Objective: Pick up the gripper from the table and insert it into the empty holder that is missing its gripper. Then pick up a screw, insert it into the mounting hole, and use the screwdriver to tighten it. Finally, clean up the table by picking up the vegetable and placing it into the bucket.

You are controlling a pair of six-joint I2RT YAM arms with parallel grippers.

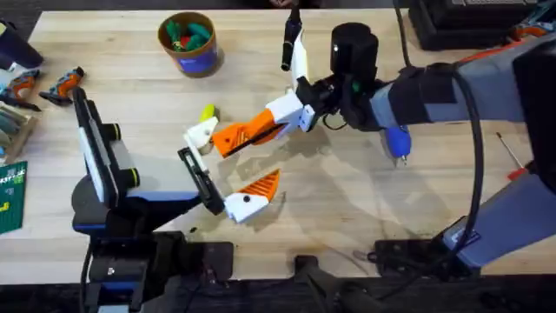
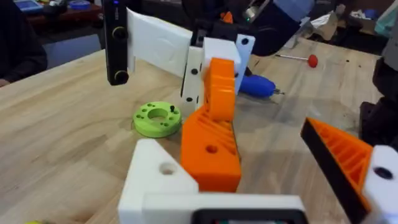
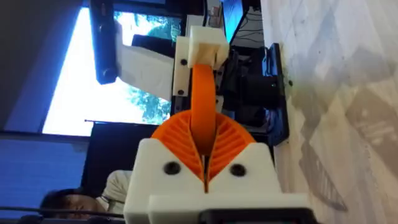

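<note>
My right gripper (image 1: pixel 294 113) is shut on the orange gripper (image 1: pixel 246 133), whose far end presses against the white holder (image 1: pixel 201 133), the bare finger of my left gripper (image 1: pixel 233 161). My left gripper stands open, and its other finger (image 1: pixel 261 184) carries an orange pad. In the left wrist view the orange gripper (image 2: pixel 211 146) sits tight against the holder (image 2: pixel 155 177). The right wrist view has it (image 3: pixel 202 102) clamped between both pads. The yellow-green vegetable (image 1: pixel 207 113) lies just behind the holder. The blue screwdriver (image 1: pixel 397 142) lies under my right arm. The bucket (image 1: pixel 188 43) stands far left. A screw stands in the green disc.
A round green disc (image 2: pixel 157 118) with holes lies on the table beyond the holder. A thin red-handled driver (image 1: pixel 512 156) lies at the right. Orange-and-black tools (image 1: pixel 62 84) and packets clutter the left edge. A black box (image 1: pixel 452 22) sits at the far right.
</note>
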